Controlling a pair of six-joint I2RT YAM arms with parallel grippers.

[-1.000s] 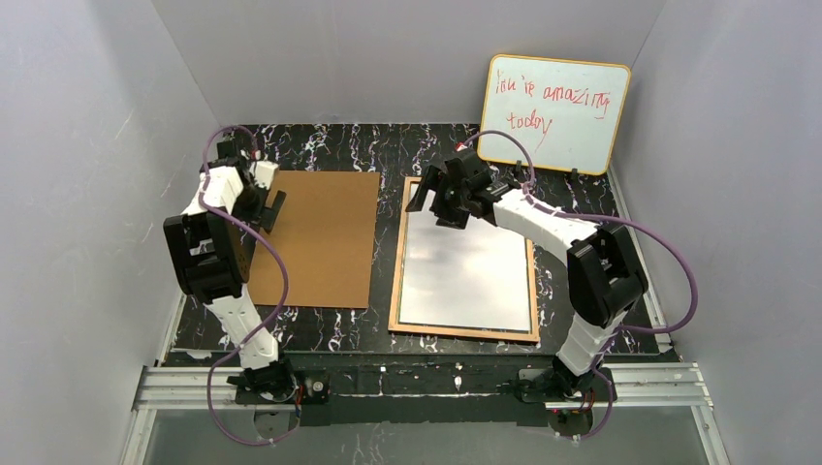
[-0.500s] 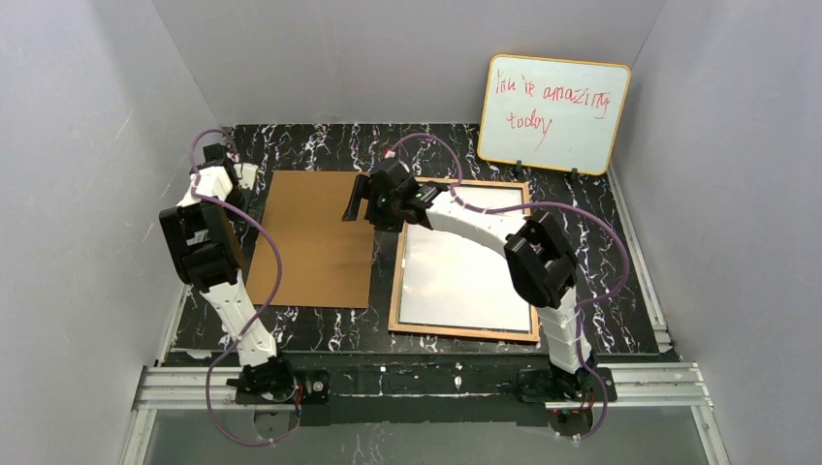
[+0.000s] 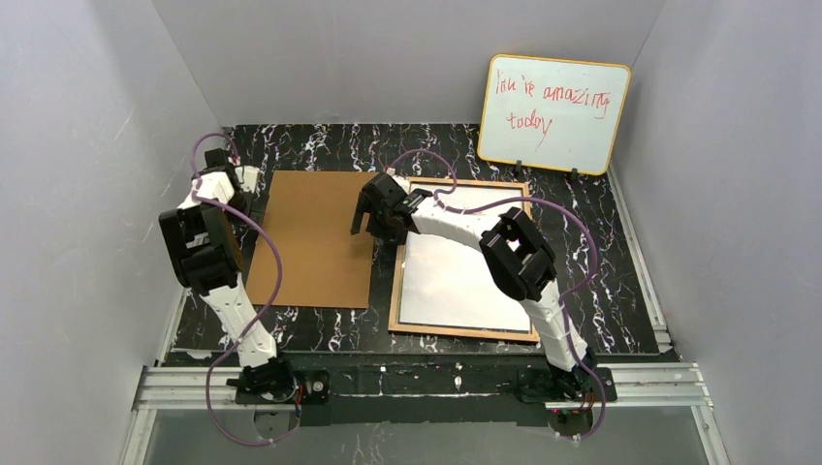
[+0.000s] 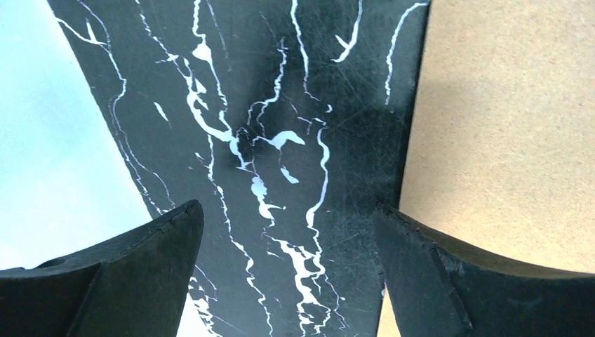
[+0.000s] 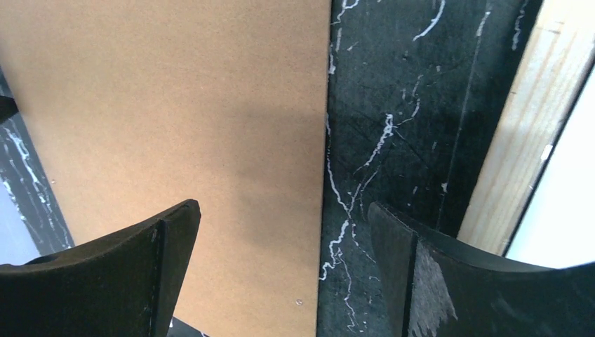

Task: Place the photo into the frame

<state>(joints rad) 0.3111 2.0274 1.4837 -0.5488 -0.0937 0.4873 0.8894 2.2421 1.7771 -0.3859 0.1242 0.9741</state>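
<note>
The frame [image 3: 395,281] lies flat, tan wooden back up, right of centre. The photo [image 3: 465,262] lies inside it with its plain white back up. In the right wrist view the frame's tan rail [image 5: 526,126] and the white sheet [image 5: 565,210] show at the right. My right gripper [image 3: 373,221] is open and empty, low over the right edge of the brown hardboard backing panel [image 3: 315,237]; its jaws [image 5: 284,225] straddle that edge. My left gripper [image 3: 240,194] is open and empty at the panel's left edge [image 4: 505,126], over bare table [image 4: 288,232].
An orange-edged whiteboard [image 3: 554,113] with red writing leans at the back right. Grey walls enclose the black marbled table [image 3: 320,145] on three sides; the left wall [image 4: 42,140] is close beside my left gripper. A narrow table strip [image 5: 393,105] separates panel and frame.
My right arm swung left from the frame's far edge to the backing panel's right edge and dropped lower. My left gripper drew back off the panel toward its far left corner.
</note>
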